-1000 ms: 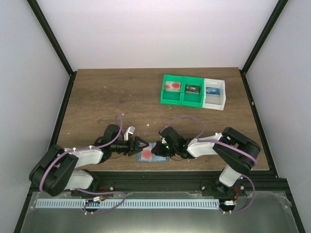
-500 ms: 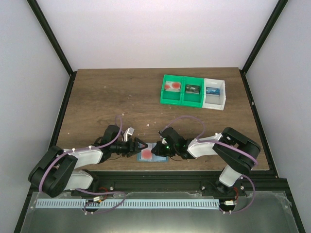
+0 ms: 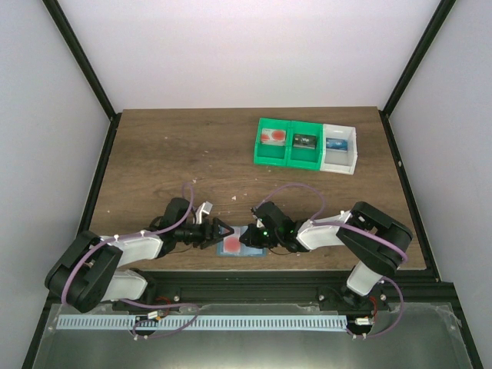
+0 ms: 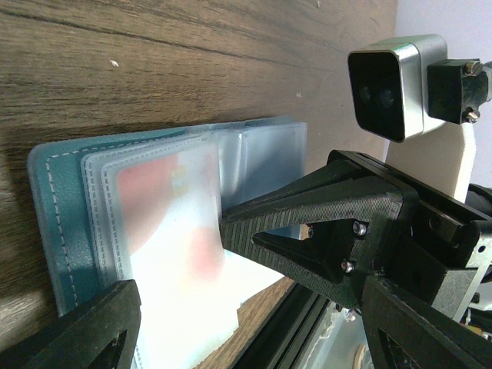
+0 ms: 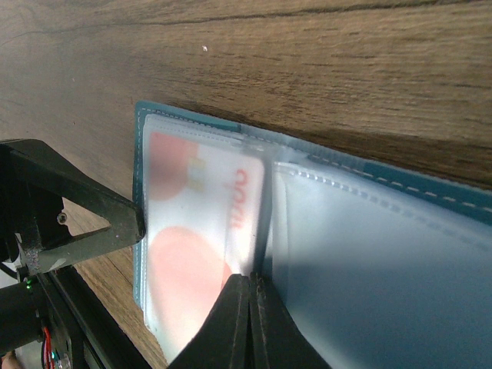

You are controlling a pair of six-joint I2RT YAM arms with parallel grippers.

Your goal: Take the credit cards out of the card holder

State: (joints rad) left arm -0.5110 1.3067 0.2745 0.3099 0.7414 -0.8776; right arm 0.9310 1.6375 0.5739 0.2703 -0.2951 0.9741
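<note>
Top external: over the last sec the L gripper [image 3: 223, 232] has only nudged a touch. Nothing else has moved. Card holder [image 3: 244, 250] sits in the same spot at the near edge of the table [image 3: 169, 154], betw. the two arms, lying open. Red credit card [image 3: 233, 244] is still inside its clear pocket.

L jaws are spread wide w/ nothing in them. R wrist view shows one L finger [image 5: 92, 201] just beside the holder's outer edge. R gripper [image 3: 248, 236] is fully closed, tips pressed down by the fold betw. the pockets. It prob. pins the holder and grips nothing I can see.

So no card is out yet, and the approach looks about done. Next move likely needs L fingers on the card's edge to slide it out while R keeps the holder flat. Bins [image 3: 306, 144] are side by side, far right.
</note>
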